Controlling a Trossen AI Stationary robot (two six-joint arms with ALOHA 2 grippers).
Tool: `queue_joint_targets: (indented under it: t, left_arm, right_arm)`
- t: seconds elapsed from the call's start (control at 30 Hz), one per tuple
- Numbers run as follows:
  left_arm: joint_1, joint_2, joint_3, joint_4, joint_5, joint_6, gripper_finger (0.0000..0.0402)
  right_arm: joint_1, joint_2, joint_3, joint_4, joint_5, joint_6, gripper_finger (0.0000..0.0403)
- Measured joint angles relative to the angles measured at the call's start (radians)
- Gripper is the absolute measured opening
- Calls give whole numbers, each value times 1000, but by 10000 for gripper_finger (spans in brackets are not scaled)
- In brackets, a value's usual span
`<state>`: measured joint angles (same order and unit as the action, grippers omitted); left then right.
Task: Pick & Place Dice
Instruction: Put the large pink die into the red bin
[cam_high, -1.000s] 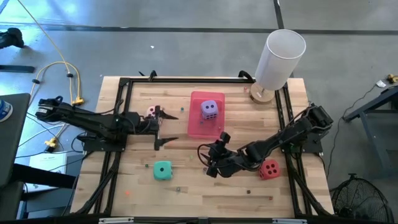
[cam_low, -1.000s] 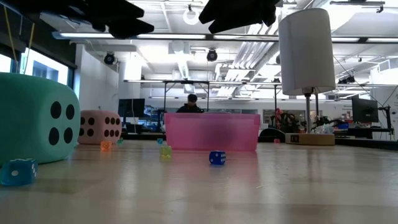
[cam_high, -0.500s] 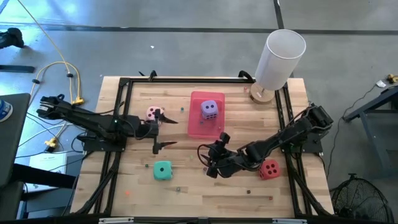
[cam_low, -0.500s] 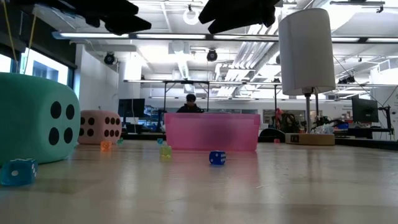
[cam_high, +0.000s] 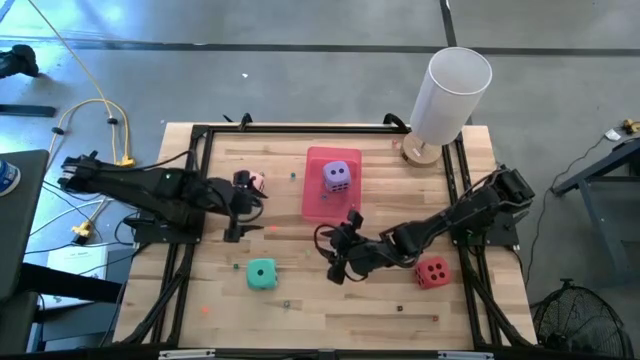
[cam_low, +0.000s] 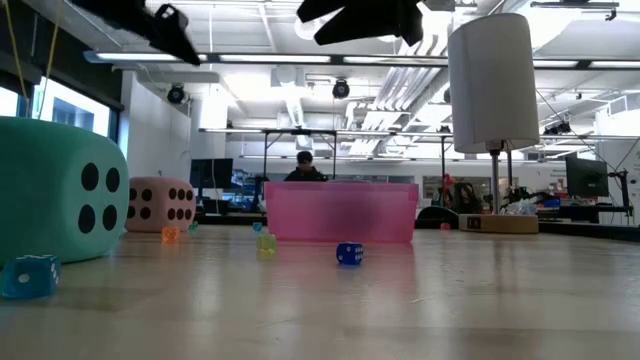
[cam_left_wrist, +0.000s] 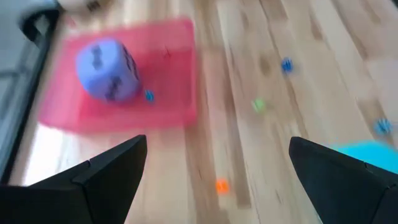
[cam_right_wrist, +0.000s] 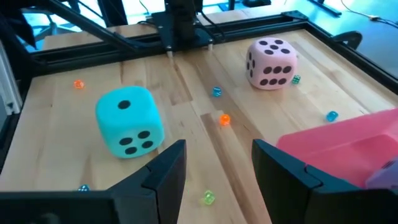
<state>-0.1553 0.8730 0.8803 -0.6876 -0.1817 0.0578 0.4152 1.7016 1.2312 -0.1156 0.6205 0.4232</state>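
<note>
Purple die (cam_high: 338, 176) already sits in the pink tray (cam_high: 318, 205), so the empty, wide-spread left gripper (cam_high: 238, 207) hovers beside the pale pink die (cam_high: 256, 181), likely next. Right gripper (cam_high: 335, 255), part-open and holding nothing, waits between the teal die (cam_high: 262, 274) and red die (cam_high: 432, 272).

Bare wood between teal die (cam_high: 262, 274) and pink tray (cam_high: 330, 185); only tiny dice (cam_right_wrist: 224, 119).
</note>
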Motion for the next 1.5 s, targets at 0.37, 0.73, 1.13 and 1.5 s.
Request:
queue_joint_targets:
  t: [0.37, 0.73, 1.13, 1.5]
  left_arm:
    - [169, 1, 3, -115, 36, 192, 383]
    - [249, -1, 3, -154, -65, 66, 383]
    - [524, 58, 2, -423, 77, 264, 383]
    - [614, 107, 1, -378, -4, 504, 383]
  right_arm:
    - [53, 4, 0, 29, 44, -35, 174]
    - [54, 81, -2, 41, 173, -126, 174]
    - [51, 90, -1, 91, 136, -136, 174]
    - [56, 90, -1, 95, 135, -106, 174]
